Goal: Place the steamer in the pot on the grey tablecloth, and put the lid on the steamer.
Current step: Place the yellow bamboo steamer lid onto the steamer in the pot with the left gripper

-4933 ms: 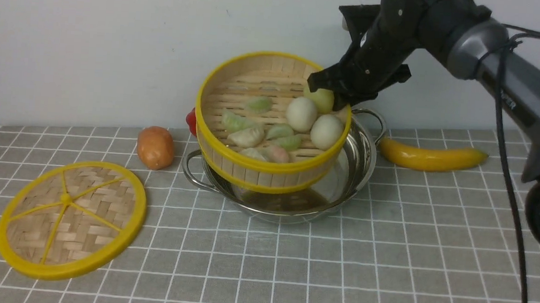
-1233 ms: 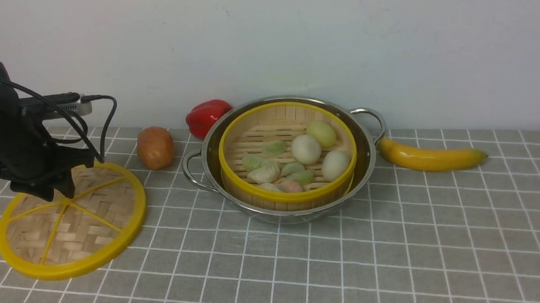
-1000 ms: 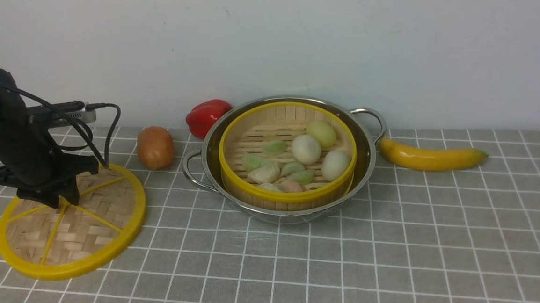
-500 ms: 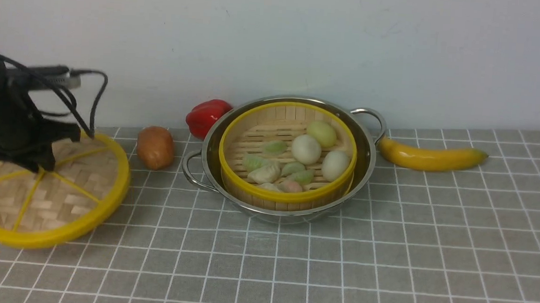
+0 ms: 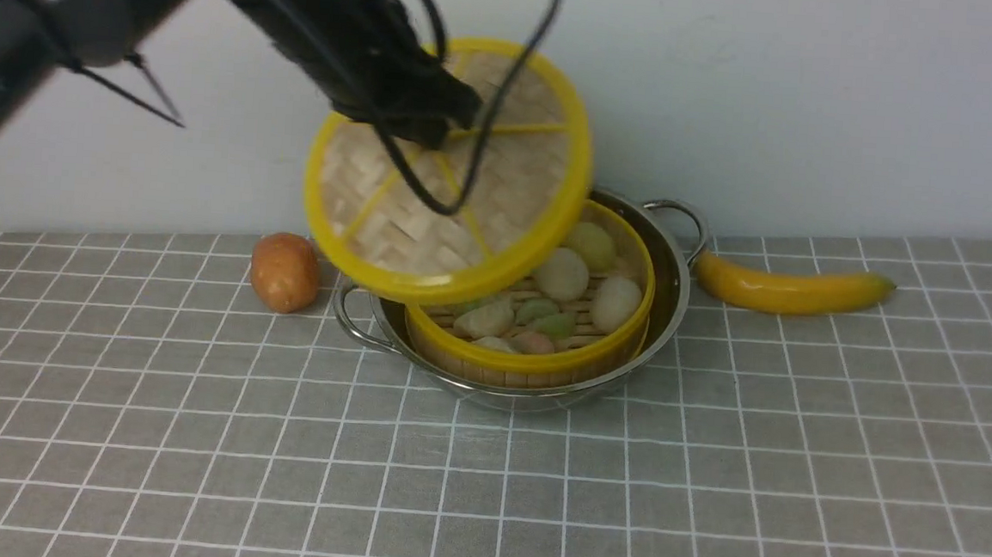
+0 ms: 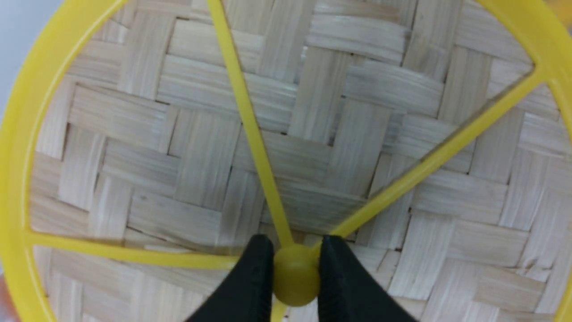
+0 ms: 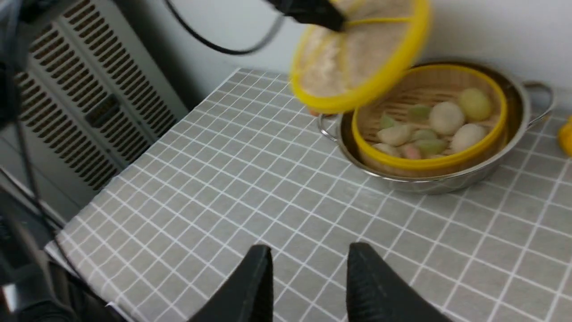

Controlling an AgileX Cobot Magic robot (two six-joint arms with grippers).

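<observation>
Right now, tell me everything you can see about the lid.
The lid is a flat round disc of pale woven bamboo with a thick yellow rim and thin yellow spokes meeting at a hub. The left gripper pinches that hub, nothing else touching it. It hangs tilted above the left side of the steamer in the pot, not yet on it.
</observation>
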